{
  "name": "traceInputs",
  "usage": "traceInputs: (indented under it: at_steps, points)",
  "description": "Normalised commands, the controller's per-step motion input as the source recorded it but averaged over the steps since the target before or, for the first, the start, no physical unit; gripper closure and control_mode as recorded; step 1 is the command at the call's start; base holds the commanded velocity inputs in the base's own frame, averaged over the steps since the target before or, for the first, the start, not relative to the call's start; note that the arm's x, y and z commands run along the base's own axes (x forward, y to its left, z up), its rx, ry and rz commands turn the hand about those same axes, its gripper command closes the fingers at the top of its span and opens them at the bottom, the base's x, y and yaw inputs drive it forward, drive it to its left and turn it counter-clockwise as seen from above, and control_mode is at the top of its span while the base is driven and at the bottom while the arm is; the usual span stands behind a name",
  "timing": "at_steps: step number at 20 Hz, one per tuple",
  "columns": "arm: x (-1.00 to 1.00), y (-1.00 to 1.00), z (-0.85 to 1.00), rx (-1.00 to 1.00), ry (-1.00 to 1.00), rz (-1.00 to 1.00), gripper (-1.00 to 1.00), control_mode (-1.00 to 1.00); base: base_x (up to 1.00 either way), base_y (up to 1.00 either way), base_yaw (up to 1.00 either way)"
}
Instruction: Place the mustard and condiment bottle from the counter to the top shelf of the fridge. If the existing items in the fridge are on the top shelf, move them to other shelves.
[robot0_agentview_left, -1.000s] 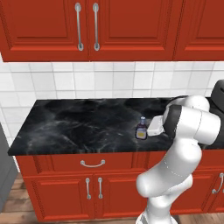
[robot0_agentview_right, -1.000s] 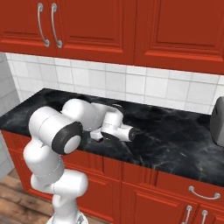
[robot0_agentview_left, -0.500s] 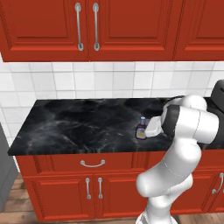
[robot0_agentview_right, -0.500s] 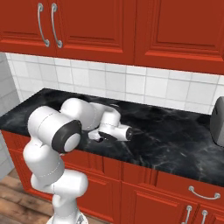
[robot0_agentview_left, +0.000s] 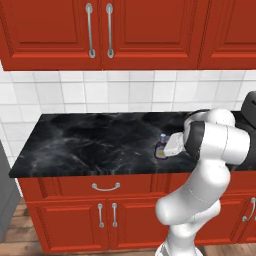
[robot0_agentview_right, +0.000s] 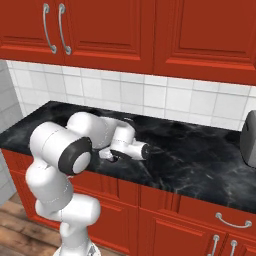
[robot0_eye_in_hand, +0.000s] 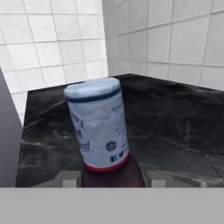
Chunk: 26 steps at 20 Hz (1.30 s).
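Condiment bottle (robot0_agentview_left: 160, 148) upright on counter (robot0_agentview_left: 90, 142), near front edge. Gripper (robot0_eye_in_hand: 113, 178) around its body, fingers spread either side, not yet clamped. Risk: squeeze tips bottle off front edge.

The condiment bottle (robot0_agentview_left: 160, 147) stands on the counter (robot0_agentview_left: 90, 145), near its front edge. The gripper (robot0_agentview_left: 165, 150) is right beside it. Cabinets (robot0_agentview_left: 100, 30) hang above, and more cabinets (robot0_agentview_left: 75, 220) sit below.

condiment bottle (robot0_agentview_left: 160, 148): 1 | counter (robot0_agentview_left: 90, 145): 1 | end effector (robot0_agentview_left: 165, 148): 1
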Motion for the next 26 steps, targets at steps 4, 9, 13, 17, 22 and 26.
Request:
traceInputs:
  at_steps: [4,9,13,17,22,26]
  points:
    - [-0.44,0.00,0.50,0.00,-0.07,0.00,1.00,-1.00,0.00,0.00,0.00]
    - [-0.65,0.02,0.96,0.00,-0.03,0.00,1.00,-1.00,0.00,0.00,0.00]
    - [-0.93,0.00,1.00,0.00,-0.01,0.00,1.00,-1.00,0.00,0.00,0.00]
    - [-0.95,0.00,1.00,-0.05,0.00,0.00,1.00,-1.00,0.00,0.00,0.00]
    - [-0.94,0.06,1.00,-0.08,0.00,0.00,1.00,-1.00,0.00,0.00,0.00]
    - [-0.89,0.18,1.00,-0.06,0.06,-0.01,1.00,-1.00,0.00,0.00,0.00]
